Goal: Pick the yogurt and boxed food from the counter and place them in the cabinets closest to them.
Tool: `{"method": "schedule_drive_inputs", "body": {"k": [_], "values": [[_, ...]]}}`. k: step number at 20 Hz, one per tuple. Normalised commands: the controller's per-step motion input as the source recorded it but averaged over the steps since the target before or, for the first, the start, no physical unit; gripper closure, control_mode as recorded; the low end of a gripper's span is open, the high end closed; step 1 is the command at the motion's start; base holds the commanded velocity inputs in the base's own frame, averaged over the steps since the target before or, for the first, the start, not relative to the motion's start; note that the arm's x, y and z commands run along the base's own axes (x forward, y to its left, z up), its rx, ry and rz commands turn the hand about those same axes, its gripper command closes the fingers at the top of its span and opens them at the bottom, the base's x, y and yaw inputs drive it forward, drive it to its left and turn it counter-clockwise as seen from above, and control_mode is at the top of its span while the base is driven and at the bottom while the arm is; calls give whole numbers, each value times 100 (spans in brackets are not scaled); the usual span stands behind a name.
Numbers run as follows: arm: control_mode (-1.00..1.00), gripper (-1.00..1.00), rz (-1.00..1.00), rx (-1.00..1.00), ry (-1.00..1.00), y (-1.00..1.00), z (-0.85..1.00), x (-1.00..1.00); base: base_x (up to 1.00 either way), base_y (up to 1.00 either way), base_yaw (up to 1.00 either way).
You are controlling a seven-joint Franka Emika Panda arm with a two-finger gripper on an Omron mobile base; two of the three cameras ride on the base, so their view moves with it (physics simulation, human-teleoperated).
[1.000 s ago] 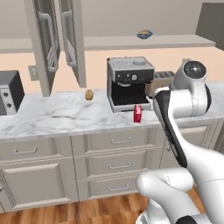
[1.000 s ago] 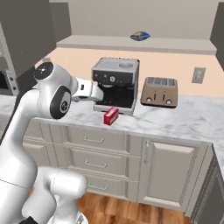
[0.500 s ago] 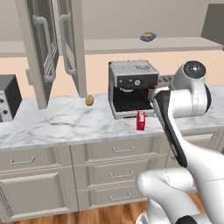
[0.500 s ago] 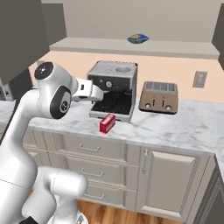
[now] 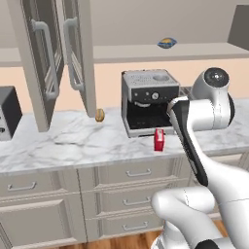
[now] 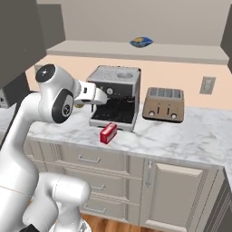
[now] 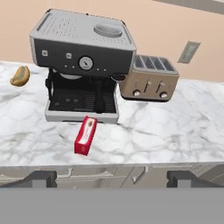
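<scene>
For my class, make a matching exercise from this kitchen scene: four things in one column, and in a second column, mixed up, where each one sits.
Things:
1. red box
2. toaster
3. blue-and-yellow item
4. small brown food item

Places:
A. on the high shelf above the coffee machine
B. on the counter near its front edge, in front of the coffee machine
C. on the counter on the coffee machine's far side from the toaster
D. on the counter beside the coffee machine, below the wall outlet

Pairs: 1-B, 2-D, 3-A, 4-C
</scene>
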Motion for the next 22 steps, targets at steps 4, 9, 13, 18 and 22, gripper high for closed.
{"method": "schedule_drive_inputs", "body": {"k": [4,9,13,18,22], "values": [[100,-100,0,0,0,0,0,0,33,-19,0],[100,-100,0,0,0,0,0,0,29,-19,0],[100,-100,0,0,0,0,0,0,28,-19,0],[100,-100,0,0,0,0,0,0,36,-19,0],[100,-100,0,0,0,0,0,0,44,-17,0]]}}
